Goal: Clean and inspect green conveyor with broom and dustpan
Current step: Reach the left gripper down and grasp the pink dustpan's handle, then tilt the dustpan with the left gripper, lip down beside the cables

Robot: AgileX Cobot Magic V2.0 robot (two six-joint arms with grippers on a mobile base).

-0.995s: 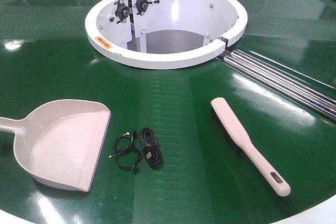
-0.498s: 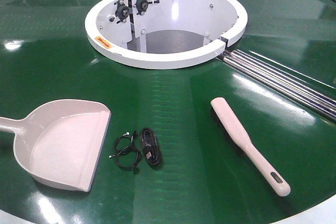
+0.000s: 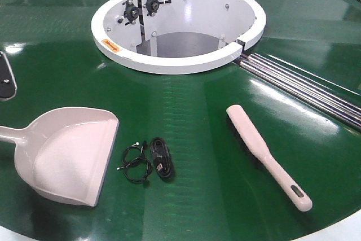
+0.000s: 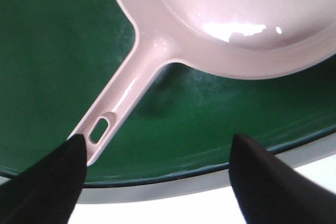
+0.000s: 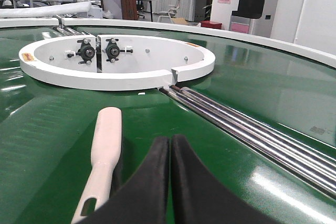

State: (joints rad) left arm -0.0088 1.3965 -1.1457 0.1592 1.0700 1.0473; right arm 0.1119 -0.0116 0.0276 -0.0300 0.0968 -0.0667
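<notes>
While neither tool is in hand yet, the green conveyor fills every view, its glossy belt wrapping the white hub, and steel rollers run outward from the hub's right side. On the robot's side of the hub and off to its left lies the dustpan, mouth facing right. The left end effector hangs over its handle with fingers spread wide apart, the slotted handle tip close against one finger rather than centred between them. On the robot's side of the hub and to its right lies the broom, head toward the hub. The right end effector, fingers pressed together on nothing, points level, well above the belt. Smallest, a tangle of black cables lies below the hub, near the pan's mouth. Closing off-centre could pinch only the handle tip and let the pan pivot or skid on the slick belt. Descending with fingers together would shove the broom aside. The cables look likely to snag in the bristles rather than slide into the pan.
</notes>
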